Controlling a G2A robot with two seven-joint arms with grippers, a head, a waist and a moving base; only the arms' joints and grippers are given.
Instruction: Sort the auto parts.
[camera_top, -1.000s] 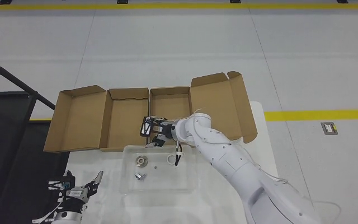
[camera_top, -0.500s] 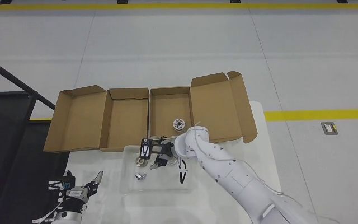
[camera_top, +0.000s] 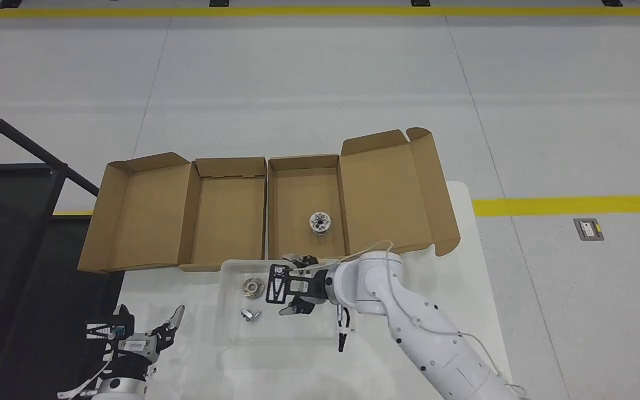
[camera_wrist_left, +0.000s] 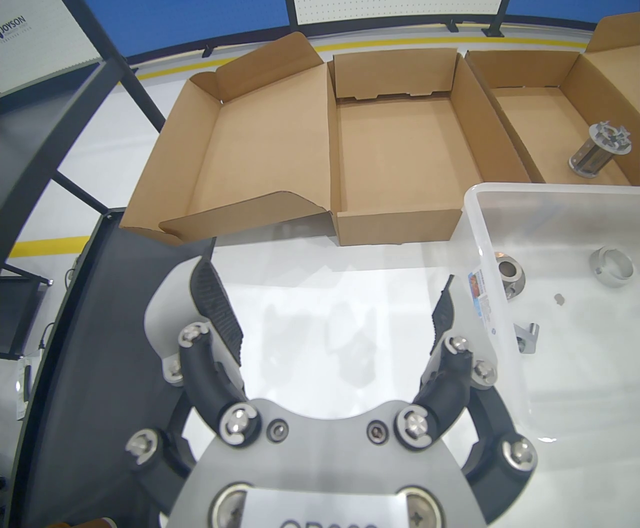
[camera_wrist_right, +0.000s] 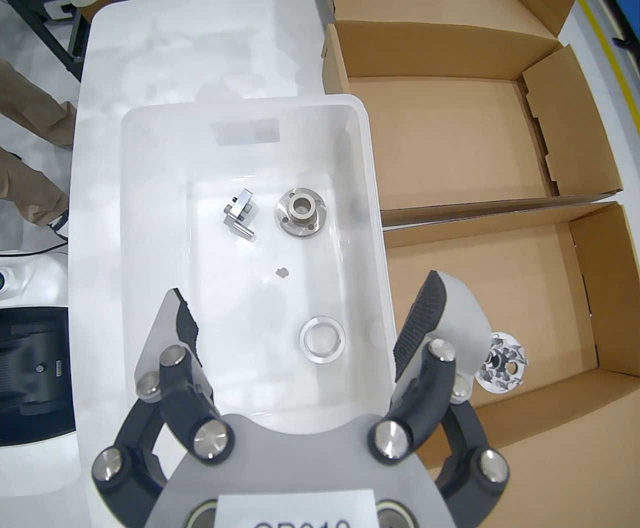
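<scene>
White table (camera_wrist_right: 200, 60) carries everything, with pale floor beyond. At its near left corner the left gripper (camera_wrist_left: 327, 300) hangs with fingers spread, holding nothing. Close to it sits the left box (camera_top: 228, 215). A clear bin (camera_wrist_right: 240, 102) lies near the boxes, and in its left part a small bracket (camera_wrist_right: 240, 212) and a flange (camera_wrist_right: 300, 212) rest just beside each other. The ring (camera_wrist_right: 322, 339) lies flat further right, below the right gripper (camera_wrist_right: 305, 300), whose fingers are wide apart and hold nothing. The right box (camera_wrist_right: 480, 280) holds a finned part (camera_wrist_right: 502, 367).

All three bin parts look like machined metal: stiff, smooth, likely slippery, and dense for their size. The ring, being low and flat, probably wants a pinch across its outer rim. The flange looks best taken by its raised hub, and the bracket across its flat sides.
</scene>
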